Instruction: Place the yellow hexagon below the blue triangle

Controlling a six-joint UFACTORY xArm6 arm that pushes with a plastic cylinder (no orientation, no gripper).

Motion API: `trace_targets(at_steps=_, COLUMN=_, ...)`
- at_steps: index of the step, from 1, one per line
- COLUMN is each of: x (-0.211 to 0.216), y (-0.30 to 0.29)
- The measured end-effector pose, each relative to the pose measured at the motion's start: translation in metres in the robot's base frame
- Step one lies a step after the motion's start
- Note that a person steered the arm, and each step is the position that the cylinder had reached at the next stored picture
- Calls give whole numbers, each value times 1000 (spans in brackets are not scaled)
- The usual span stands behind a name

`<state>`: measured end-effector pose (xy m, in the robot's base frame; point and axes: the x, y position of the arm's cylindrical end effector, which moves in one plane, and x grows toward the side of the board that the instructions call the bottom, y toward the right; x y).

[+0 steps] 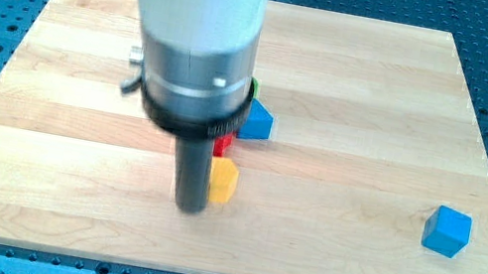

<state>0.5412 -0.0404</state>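
The yellow hexagon point(224, 181) lies near the board's middle, partly hidden by my rod. My tip point(189, 208) rests on the board just left of the yellow block, touching or nearly touching it. A blue block point(256, 121) sits above the yellow one, at the right edge of the arm's body; its shape is partly hidden. A red block point(222, 145) shows as a sliver between them. A green block point(254, 87) peeks out behind the arm.
A second blue block point(448, 232) lies at the view's right, near the wooden board's point(385, 81) lower right corner. The arm's wide grey body point(199, 38) hides the upper middle of the board. A blue perforated table surrounds the board.
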Motion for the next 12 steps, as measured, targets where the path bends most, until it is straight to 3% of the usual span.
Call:
trace_targets(at_steps=1, x=28, y=17)
trace_targets(at_steps=2, x=2, y=31)
trace_targets(at_steps=3, x=42, y=56)
trace_targets(at_steps=4, x=14, y=35)
trace_targets(at_steps=6, x=-3, y=-2)
trace_targets(at_steps=7, x=-35, y=40)
trace_targets(at_steps=9, x=-19, y=118)
trace_targets(at_steps=12, x=-48, y=128)
